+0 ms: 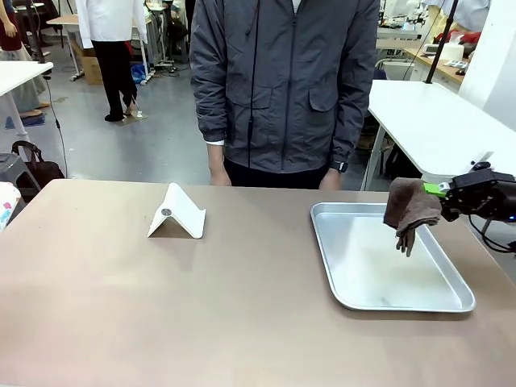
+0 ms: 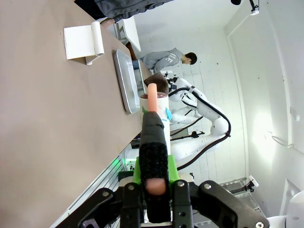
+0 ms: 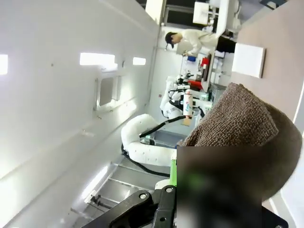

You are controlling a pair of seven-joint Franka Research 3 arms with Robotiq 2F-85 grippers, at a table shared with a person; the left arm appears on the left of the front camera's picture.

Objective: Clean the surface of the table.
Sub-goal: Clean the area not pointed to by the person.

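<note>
**Front view.** The table (image 1: 161, 306) spans the whole lower frame. The right fingers (image 1: 435, 191) come in at the right edge, clamped on a brown cloth (image 1: 409, 211). The cloth hangs over the right part of a metal tray (image 1: 363, 274), apart from the bare table top. I cannot tell whether its lower tip meets the tray. The arm is cut off by the frame edge. A white folded stand (image 1: 177, 214) sits left of centre, and a person (image 1: 282, 81) stands at the far edge.

**Left wrist view.** The frame is rolled. The table runs down the left side, with the stand and tray near the top. The left fingers (image 2: 153, 142) rise at bottom centre, closed on a white bottle (image 2: 160, 107) with a pinkish top. The table lies to their left, not touching them. The line where pad meets bottle is hard to make out.

**Right wrist view.** The cloth fills the lower right and hides the fingertips. A blurred patch lies over them, with only a green sliver of pad showing. The table is a narrow strip at upper right, beyond the cloth.
</note>
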